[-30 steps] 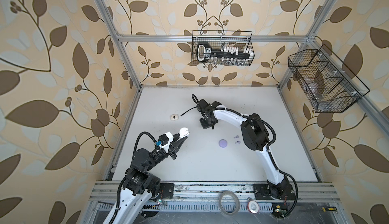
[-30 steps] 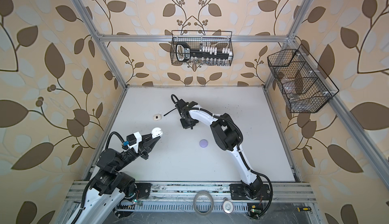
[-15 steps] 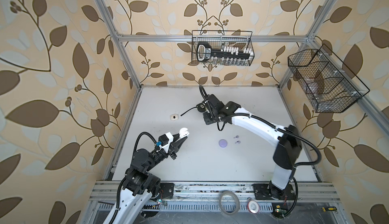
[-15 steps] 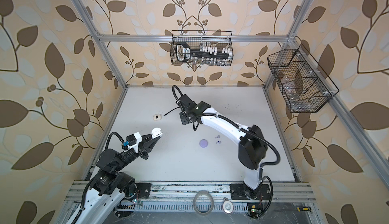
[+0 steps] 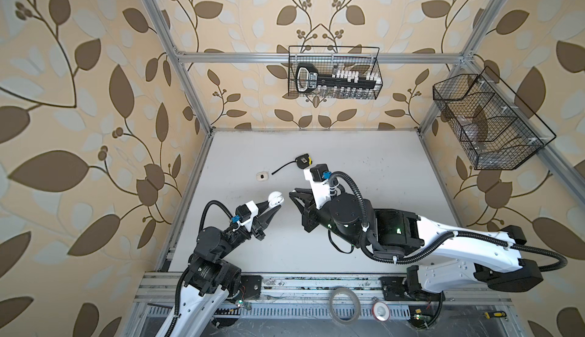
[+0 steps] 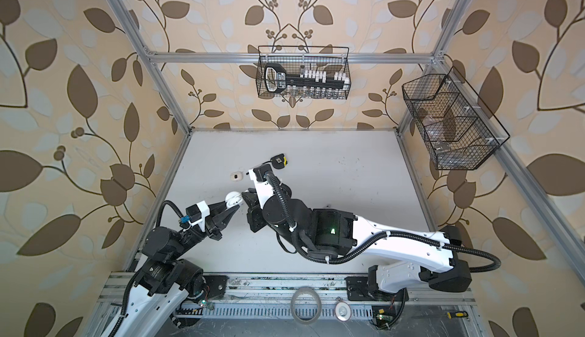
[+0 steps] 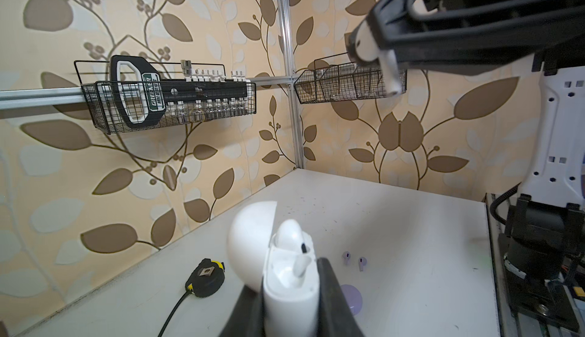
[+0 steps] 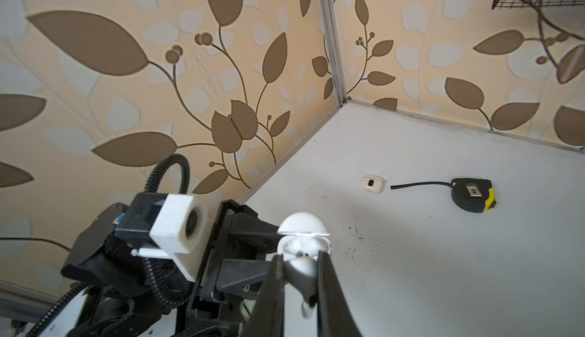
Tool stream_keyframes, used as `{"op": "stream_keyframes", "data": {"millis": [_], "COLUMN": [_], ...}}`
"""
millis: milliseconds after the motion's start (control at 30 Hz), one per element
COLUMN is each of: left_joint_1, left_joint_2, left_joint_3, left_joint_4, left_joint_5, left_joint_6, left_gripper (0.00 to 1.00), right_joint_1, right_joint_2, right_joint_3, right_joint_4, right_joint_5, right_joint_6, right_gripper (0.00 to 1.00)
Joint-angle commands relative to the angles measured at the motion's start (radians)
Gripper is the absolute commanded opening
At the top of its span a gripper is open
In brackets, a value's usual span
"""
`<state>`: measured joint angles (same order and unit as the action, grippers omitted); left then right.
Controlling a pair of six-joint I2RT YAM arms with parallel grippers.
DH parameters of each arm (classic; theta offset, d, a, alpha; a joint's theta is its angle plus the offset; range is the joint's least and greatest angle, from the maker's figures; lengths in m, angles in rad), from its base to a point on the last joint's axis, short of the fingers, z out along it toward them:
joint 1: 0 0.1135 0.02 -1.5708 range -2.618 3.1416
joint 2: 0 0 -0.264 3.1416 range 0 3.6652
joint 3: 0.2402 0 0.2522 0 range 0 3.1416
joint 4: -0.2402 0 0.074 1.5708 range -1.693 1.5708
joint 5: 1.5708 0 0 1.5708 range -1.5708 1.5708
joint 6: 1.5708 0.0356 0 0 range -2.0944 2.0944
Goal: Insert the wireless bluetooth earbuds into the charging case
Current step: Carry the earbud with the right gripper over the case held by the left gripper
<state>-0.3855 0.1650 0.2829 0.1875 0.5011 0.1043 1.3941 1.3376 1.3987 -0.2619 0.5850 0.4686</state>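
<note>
My left gripper (image 7: 291,288) is shut on a white charging case (image 7: 291,284), held above the table with its round lid (image 7: 250,243) flipped open. One white earbud (image 7: 289,234) sits in the case. My right gripper (image 8: 299,272) is shut on a second white earbud (image 8: 300,275), stem hanging down, just short of the open case (image 8: 304,243). In both top views the two grippers (image 5: 273,204) (image 5: 292,194) nearly meet left of the table's middle, with the case (image 6: 233,199) between them. Two lavender earbuds (image 7: 346,258) (image 7: 361,262) lie on the table.
A black and yellow tape measure (image 5: 303,161) with its black strap stretched out and a small cream case (image 5: 262,176) lie farther back. A lavender case (image 7: 351,297) rests near the lavender buds. Wire baskets hang on the back wall (image 5: 334,72) and right wall (image 5: 487,123).
My right arm has swung from near the tape measure toward the front left, bringing its gripper up to the held case. The left arm and case have stayed put.
</note>
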Motion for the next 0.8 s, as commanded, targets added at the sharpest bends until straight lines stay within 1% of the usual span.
{"op": "stream_keyframes", "data": {"millis": [0,167,333,433,767], "left_joint_1": [-0.003,-0.003,-0.003,-0.003,-0.003], "left_joint_2": [-0.008,-0.025,-0.038,-0.046,-0.045], "left_joint_3": [0.006,0.008,0.015,0.017,0.020], "left_joint_4": [0.056,0.046,0.026,0.023,0.019], "left_joint_5": [0.032,0.034,0.039,0.039,0.034], "left_joint_6": [0.000,0.000,-0.002,-0.007,-0.015], "left_gripper": [0.00,0.00,0.00,0.00,0.00], "right_joint_1": [0.013,0.018,0.018,0.018,0.017], "right_joint_2": [0.039,0.077,0.120,0.149,0.163], "right_joint_3": [-0.025,-0.041,-0.052,-0.053,-0.088], "right_joint_4": [0.125,0.221,0.280,0.287,0.313], "right_joint_5": [0.054,0.021,0.048,0.077,0.096], "right_joint_6": [-0.048,-0.081,-0.109,-0.110,-0.111], "right_gripper": [0.11,0.10,0.10,0.10,0.09]}}
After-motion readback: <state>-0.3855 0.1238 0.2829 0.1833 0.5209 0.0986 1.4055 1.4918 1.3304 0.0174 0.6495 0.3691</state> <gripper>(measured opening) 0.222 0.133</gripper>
